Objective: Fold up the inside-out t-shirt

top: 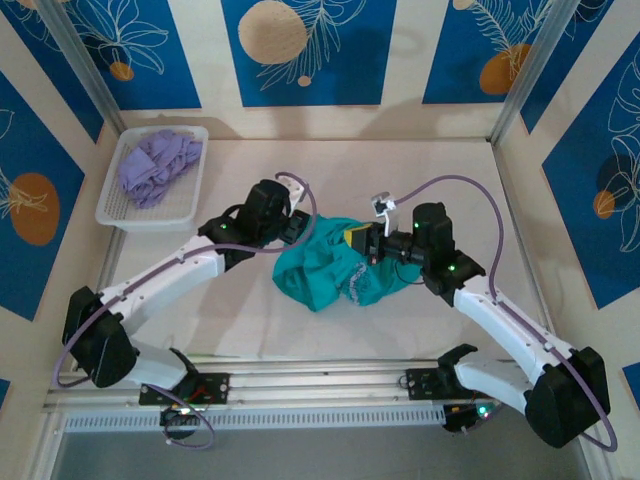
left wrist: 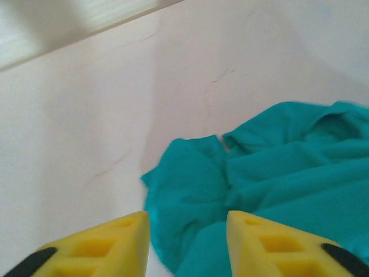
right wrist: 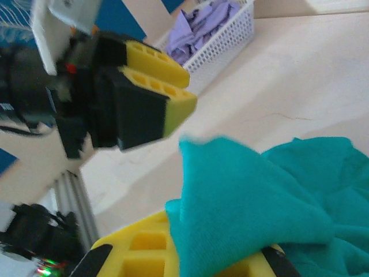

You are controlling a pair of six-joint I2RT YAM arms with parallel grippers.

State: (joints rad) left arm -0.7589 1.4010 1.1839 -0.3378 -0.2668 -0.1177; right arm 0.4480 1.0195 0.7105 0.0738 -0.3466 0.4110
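The inside-out t-shirt [top: 325,268] is a teal heap crumpled in the middle of the table, with a bit of white print showing at its near edge. My left gripper [top: 296,230] hovers at the heap's left-rear edge. In the left wrist view its yellow fingers [left wrist: 115,245] stand open, with the t-shirt [left wrist: 277,173] lying below and beyond the gap. My right gripper [top: 362,241] is at the heap's right-rear side. Its jaws [right wrist: 196,257] are shut on a raised fold of the t-shirt [right wrist: 242,202], which peaks upward. The left gripper [right wrist: 190,89] faces it a short way off.
A white mesh basket [top: 118,212] at the back left holds a lavender garment [top: 155,165]; basket [right wrist: 230,34] and garment [right wrist: 202,26] show again far behind the left gripper. Patterned walls close in the table on three sides. The rail with both arm bases [top: 320,385] runs along the near edge.
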